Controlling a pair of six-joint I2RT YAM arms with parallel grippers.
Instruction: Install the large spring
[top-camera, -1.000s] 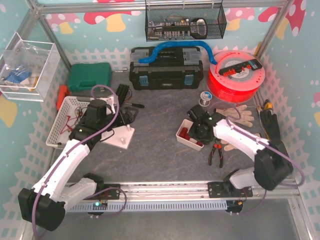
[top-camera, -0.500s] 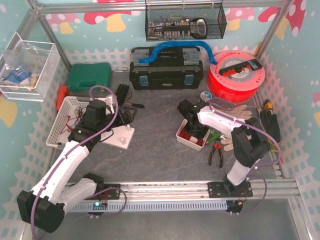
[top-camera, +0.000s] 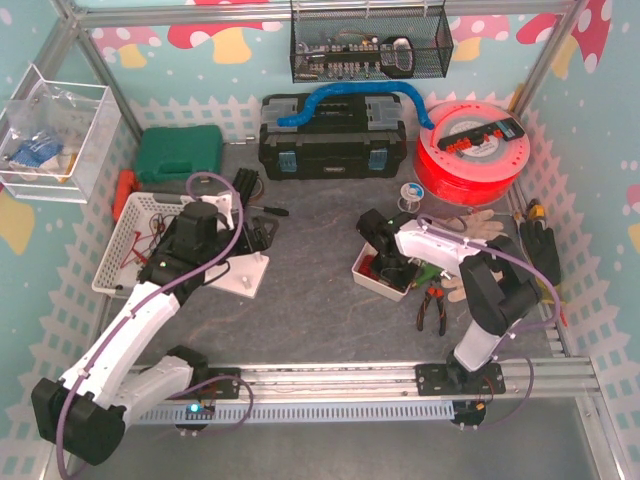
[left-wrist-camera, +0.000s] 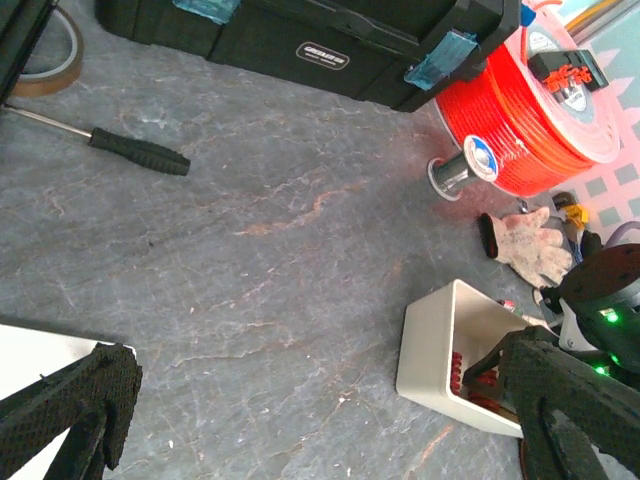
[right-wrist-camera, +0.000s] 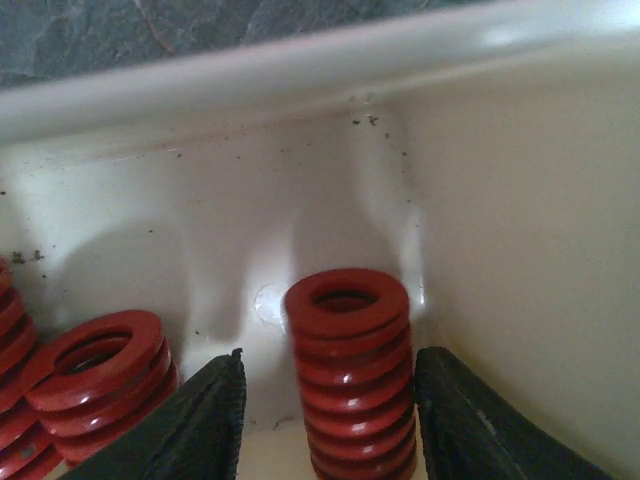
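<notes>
The large red coil spring (right-wrist-camera: 347, 340), of thick, closely stacked glossy turns with a flat ring top, stood upright in a corner of the white plastic tray (right-wrist-camera: 300, 60) between the parted, unclamped jaws of the right gripper (right-wrist-camera: 330, 425), while the left gripper (left-wrist-camera: 315, 410) hung wide open, holding nothing.

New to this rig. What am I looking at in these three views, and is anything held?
Two robot arms with two-finger grippers are bolted at the near edge of the table. One picture looks down from above; the other two come from wrist cameras. On the table: black toolbox, red spool, gloves, pliers, screwdriver, white peg plate, white bin of red springs. The right gripper straddles one upright spring, not clamped. The left gripper hangs open, empty.
</notes>
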